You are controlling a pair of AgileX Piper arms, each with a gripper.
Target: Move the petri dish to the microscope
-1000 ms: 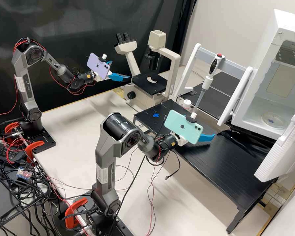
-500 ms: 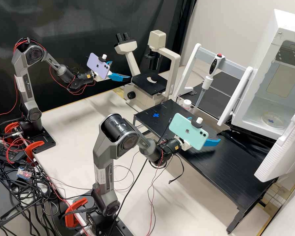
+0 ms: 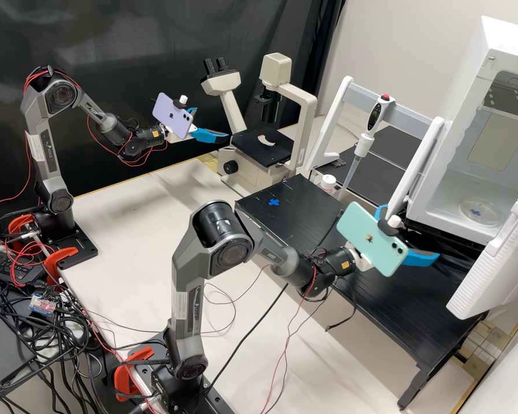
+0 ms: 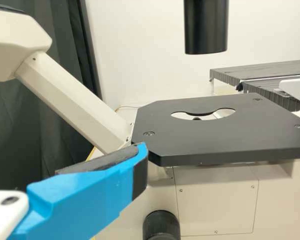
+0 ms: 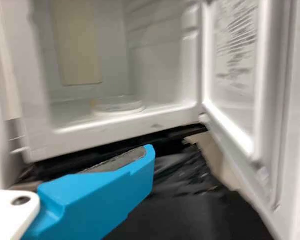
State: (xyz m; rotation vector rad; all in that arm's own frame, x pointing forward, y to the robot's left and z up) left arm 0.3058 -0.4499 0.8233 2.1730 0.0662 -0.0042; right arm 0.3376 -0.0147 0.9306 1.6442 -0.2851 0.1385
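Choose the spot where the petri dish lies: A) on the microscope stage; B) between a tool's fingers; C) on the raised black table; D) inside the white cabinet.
D: the petri dish lies on the floor of the white cabinet, whose door stands open.

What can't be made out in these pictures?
Whether the clear round petri dish has a lid: too small in the high view, blurred in the right wrist view.
Part of the right white, blue-fingered gripper: high view, behind a mint-green phone.
Base of the white-capped bottle: high view, behind the black slatted table.
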